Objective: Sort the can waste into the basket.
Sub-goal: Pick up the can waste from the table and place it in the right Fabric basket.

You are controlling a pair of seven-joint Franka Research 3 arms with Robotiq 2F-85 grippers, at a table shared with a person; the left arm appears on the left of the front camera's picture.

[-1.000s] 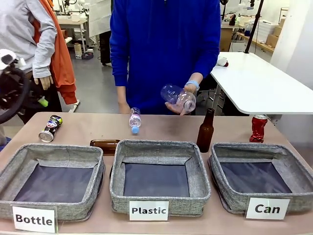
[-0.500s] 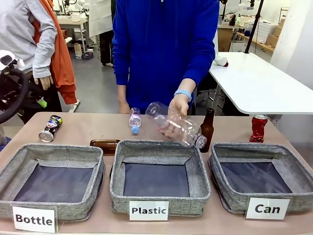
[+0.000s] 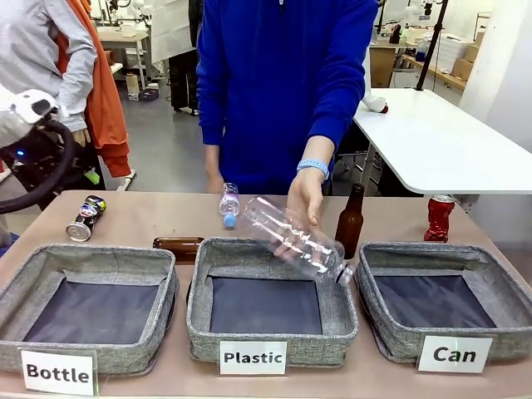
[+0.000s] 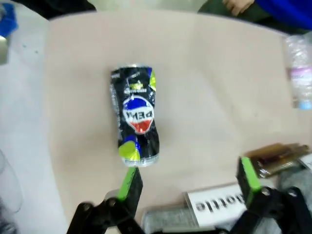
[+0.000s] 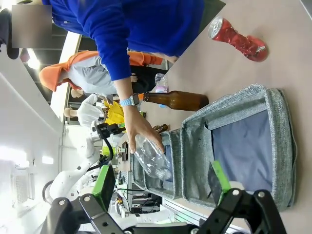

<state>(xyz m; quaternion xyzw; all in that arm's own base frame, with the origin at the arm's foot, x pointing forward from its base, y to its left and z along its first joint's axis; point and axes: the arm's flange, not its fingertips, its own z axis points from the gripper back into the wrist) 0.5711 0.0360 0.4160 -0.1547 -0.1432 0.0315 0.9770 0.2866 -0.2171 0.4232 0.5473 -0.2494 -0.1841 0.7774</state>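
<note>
Down from waist height comes the person's hand [image 3: 306,193], bringing a clear plastic bottle [image 3: 295,237] until it tilts over the far rim of the Plastic basket [image 3: 199,291], and at the left edge the left arm [image 3: 33,106] has shifted a little. Of the cans, nothing looks sorted yet. The dark can [image 3: 86,218] lies on its side on the table [image 3: 150,216] beyond the far left corner of the Bottle basket [image 3: 50,253], the red can [image 3: 438,218] stands upright just behind the Can basket [image 3: 503,295], and that basket's dark lining looks bare, so both cans are left to do. Seen from its wrist, the left gripper [image 4: 188,176] hovers with jaws spread wide and empty, the dark can just past one green pad [image 4: 129,179]. The right gripper [image 5: 162,181] is likewise wide, holding nothing, looking over the Can basket. Hard to make out: a brown bottle [image 3: 177,246] lying behind the Plastic basket is half hidden by its wall, and whether that pad touches the can or only sits close I cannot tell
</note>
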